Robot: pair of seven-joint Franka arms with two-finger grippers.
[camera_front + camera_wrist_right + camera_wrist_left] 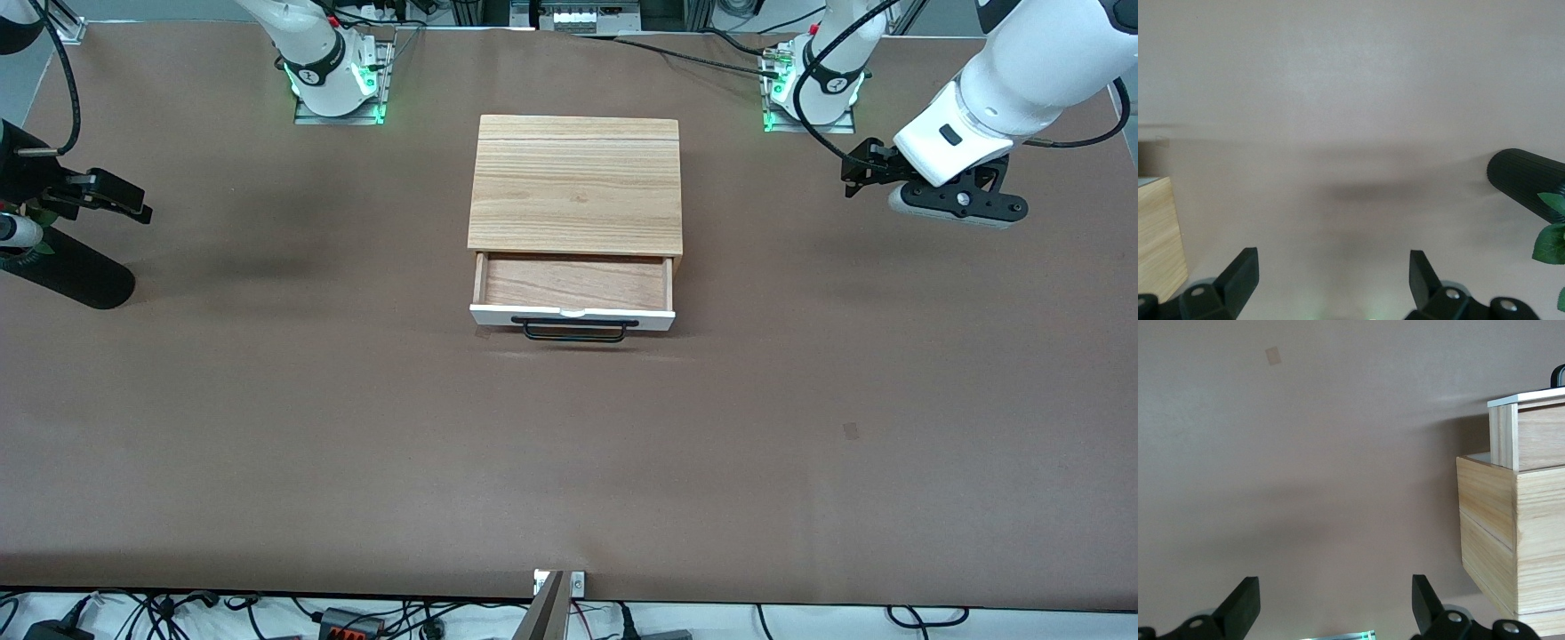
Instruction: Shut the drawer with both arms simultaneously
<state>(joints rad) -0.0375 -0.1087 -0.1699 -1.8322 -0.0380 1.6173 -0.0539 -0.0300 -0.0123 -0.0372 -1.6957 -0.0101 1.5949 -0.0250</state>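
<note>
The drawer (572, 283) stands pulled out of its casing toward the front camera, with its wood bottom bare. Its white front panel (498, 316) carries a black bar handle (580, 332). The left wrist view shows the drawer's side and white front edge (1528, 433). My left gripper (855, 171) hangs open and empty over bare table toward the left arm's end, apart from the drawer; its fingers (1241, 607) stand wide. My right gripper (120, 203) hangs open and empty over the table at the right arm's end, its fingers (1241, 277) also wide.
The light-wood casing (575, 182) sits mid-table and shows in the left wrist view (1511, 533) and the right wrist view (1158, 233). A black ribbed cylinder (76, 271) with green leaves (1551, 237) lies under the right arm. Brown table (569, 462) spreads around.
</note>
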